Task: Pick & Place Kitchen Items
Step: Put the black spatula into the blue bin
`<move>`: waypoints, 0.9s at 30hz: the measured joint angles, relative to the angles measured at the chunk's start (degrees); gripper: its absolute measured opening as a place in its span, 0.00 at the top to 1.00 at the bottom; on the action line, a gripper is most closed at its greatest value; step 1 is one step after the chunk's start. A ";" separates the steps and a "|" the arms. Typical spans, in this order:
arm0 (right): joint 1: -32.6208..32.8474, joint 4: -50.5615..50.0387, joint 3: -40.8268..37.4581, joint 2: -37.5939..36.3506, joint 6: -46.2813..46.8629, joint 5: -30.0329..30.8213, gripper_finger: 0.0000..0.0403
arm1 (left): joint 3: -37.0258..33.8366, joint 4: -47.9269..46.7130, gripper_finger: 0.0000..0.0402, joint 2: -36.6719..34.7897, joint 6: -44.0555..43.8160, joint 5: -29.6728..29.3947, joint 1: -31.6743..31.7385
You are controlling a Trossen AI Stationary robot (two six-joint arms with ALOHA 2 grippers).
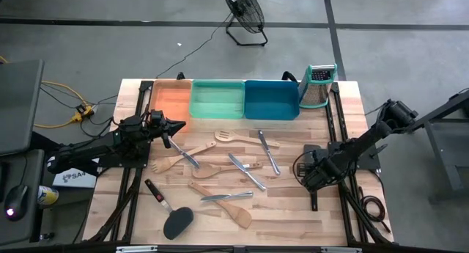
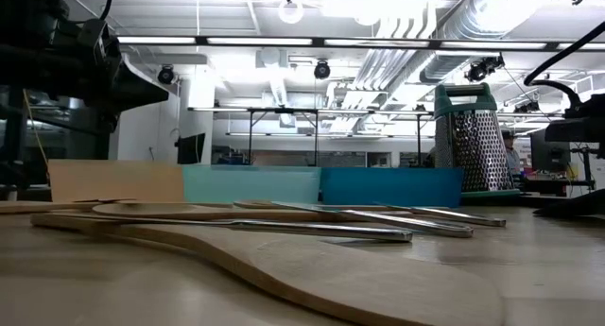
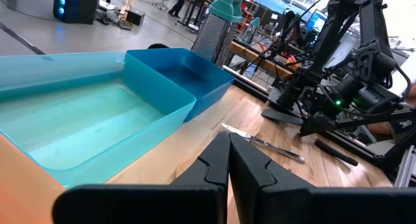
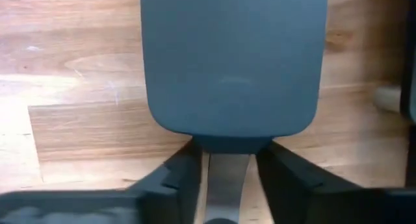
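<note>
left gripper (image 1: pixel 178 125): fingers are pressed together, nothing held; it is placed just in front of the orange tray (image 1: pixel 170 99) | right gripper (image 4: pixel 231 160): a black turner (image 4: pixel 232 68) has its neck between the closing fingers, blade beyond the tips | other utensils (image 1: pixel 220 176) are spread mid-table, apart from both grippers

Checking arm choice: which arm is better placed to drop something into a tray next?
Right, probably: the right gripper seems to be closing on a dark turner, while the left gripper, though beside the orange tray, is shut and empty.
</note>
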 joint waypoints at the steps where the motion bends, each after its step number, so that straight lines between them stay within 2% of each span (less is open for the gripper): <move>1: 0.00 0.02 0.00 0.00 -0.20 0.14 0.75 | 0.00 0.01 0.99 0.00 0.00 0.00 0.00; 4: 0.00 0.27 0.00 0.00 -0.68 0.39 0.86 | 0.00 0.01 0.99 0.00 0.00 0.00 0.00; 13: 0.04 3.36 -0.02 -1.59 -9.29 2.30 0.87 | 0.00 0.01 0.99 0.02 0.00 0.00 0.00; 21: -0.27 6.39 0.00 -13.67 -18.90 13.33 0.87 | 0.00 0.01 0.99 0.01 0.00 0.00 0.00; 27: -5.28 8.11 0.00 -23.22 -35.92 18.47 0.87 | 0.00 -0.01 0.99 0.00 0.00 0.00 0.00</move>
